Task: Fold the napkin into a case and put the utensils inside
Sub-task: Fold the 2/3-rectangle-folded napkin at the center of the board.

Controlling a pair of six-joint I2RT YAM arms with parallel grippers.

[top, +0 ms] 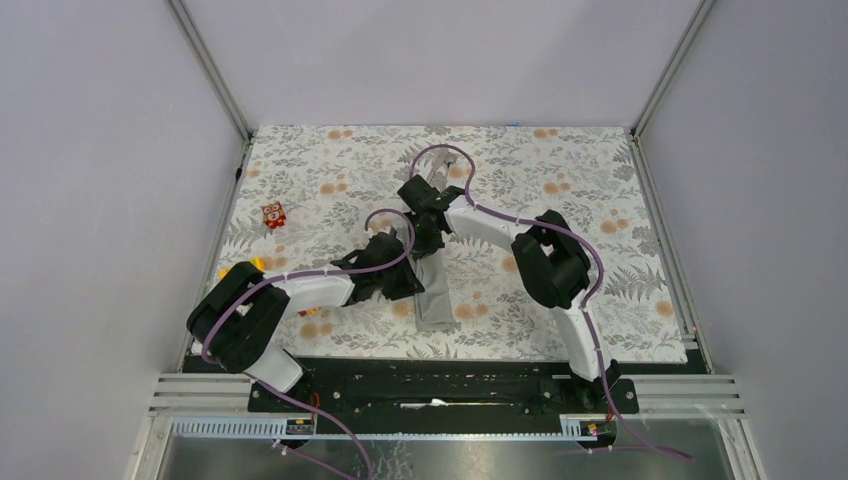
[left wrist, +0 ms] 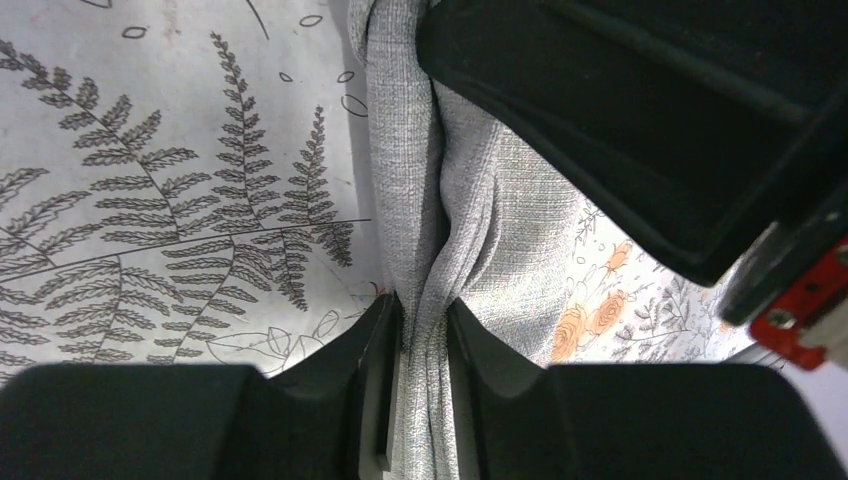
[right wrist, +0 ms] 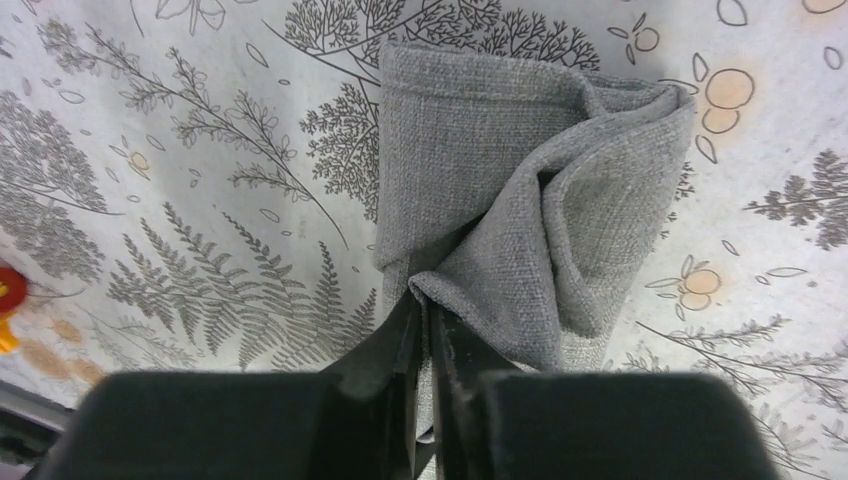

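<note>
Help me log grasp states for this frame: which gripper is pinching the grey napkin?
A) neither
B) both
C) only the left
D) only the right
B: in its wrist view the left gripper is shut on a raised ridge of the grey napkin, and the right gripper is shut on a folded edge of the same cloth.

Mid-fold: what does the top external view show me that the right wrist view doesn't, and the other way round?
Only top external: both arms, with the left gripper and right gripper meeting over the napkin, a narrow grey strip running toward the arm bases. Only right wrist: the right fingers shut on a pinched fold of cloth, and the looping layers at the napkin's end. Both: the grey napkin on the floral tablecloth; no utensils visible in either.
</note>
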